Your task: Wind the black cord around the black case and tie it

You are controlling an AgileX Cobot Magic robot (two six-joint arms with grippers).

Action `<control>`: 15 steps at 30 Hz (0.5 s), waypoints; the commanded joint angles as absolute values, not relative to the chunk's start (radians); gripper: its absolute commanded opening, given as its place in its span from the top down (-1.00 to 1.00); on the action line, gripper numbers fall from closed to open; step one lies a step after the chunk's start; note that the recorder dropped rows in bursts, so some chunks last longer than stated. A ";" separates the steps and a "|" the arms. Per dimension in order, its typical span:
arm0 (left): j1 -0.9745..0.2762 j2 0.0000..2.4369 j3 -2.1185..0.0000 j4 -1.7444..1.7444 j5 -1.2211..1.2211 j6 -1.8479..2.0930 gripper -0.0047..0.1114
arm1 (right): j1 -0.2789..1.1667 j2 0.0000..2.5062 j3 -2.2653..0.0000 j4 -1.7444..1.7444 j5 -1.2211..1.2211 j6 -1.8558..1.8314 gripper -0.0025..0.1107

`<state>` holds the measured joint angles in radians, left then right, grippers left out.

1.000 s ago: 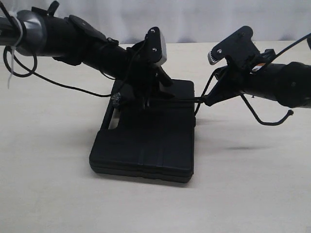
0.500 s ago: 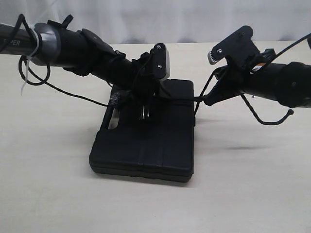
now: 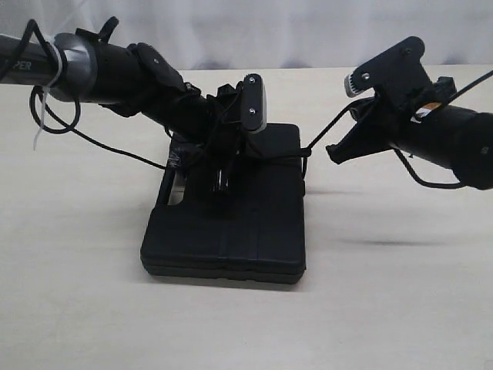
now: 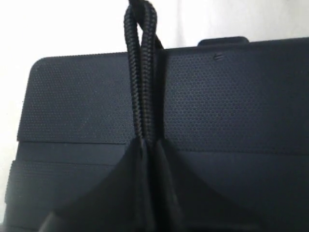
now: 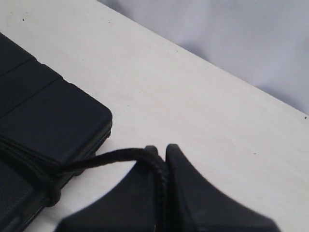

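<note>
Black case (image 3: 231, 231) lying flat on the pale table (image 3: 400, 308), black cord (image 3: 322, 137) crossing its far end, left gripper (image 4: 147, 144) pinching a doubled strand over the lid, right gripper (image 5: 163, 157) clamping the cord just beside the case's corner

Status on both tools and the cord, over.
Left tool shut on doubled black cord over the black case. Right tool shut on cord beside the case, strand running to its edge. No obstruction visible.
</note>
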<state>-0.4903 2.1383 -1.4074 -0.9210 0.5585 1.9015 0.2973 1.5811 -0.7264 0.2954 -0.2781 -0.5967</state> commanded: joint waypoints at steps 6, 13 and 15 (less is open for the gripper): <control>-0.476 2.130 -1.398 -0.767 0.517 1.770 0.92 | 0.119 1.680 -0.716 0.299 -0.246 -0.683 0.89; -0.452 2.130 -1.398 -0.767 0.522 1.753 0.92 | -0.016 1.824 -0.725 0.313 -0.234 -0.716 0.89; -0.452 2.130 -1.398 -0.767 0.529 1.753 0.92 | -0.035 1.838 -0.733 0.356 -0.231 -0.716 0.89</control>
